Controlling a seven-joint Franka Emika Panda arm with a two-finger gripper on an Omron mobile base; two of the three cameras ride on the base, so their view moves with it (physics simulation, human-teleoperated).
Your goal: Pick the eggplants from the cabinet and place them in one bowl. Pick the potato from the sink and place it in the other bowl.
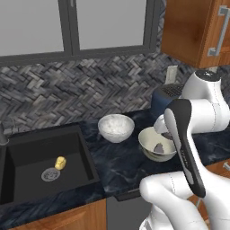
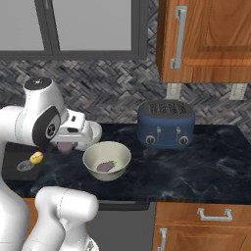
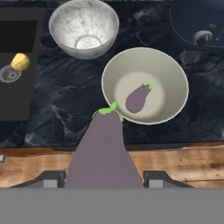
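My gripper (image 3: 105, 177) is shut on an eggplant (image 3: 104, 148), a long dark purple one with a green stem pointing away from the hand. It hangs over the counter's front edge, just short of the pale cream bowl (image 3: 175, 78). A second eggplant (image 3: 138, 98) lies inside that bowl. In the right base view the gripper (image 2: 66, 146) sits left of the cream bowl (image 2: 88, 157). A white marbled bowl (image 1: 116, 127) stands empty beside it. The yellow potato (image 1: 60, 162) lies in the black sink (image 1: 27, 152) near the drain. The wooden cabinet (image 2: 211, 44) hangs above on the right.
A navy-blue toaster (image 2: 165, 123) stands on the dark marble counter (image 2: 196, 166) behind and right of the cream bowl. The herringbone backsplash and a window run along the back. Wooden base cabinets (image 2: 206, 225) sit under the counter.
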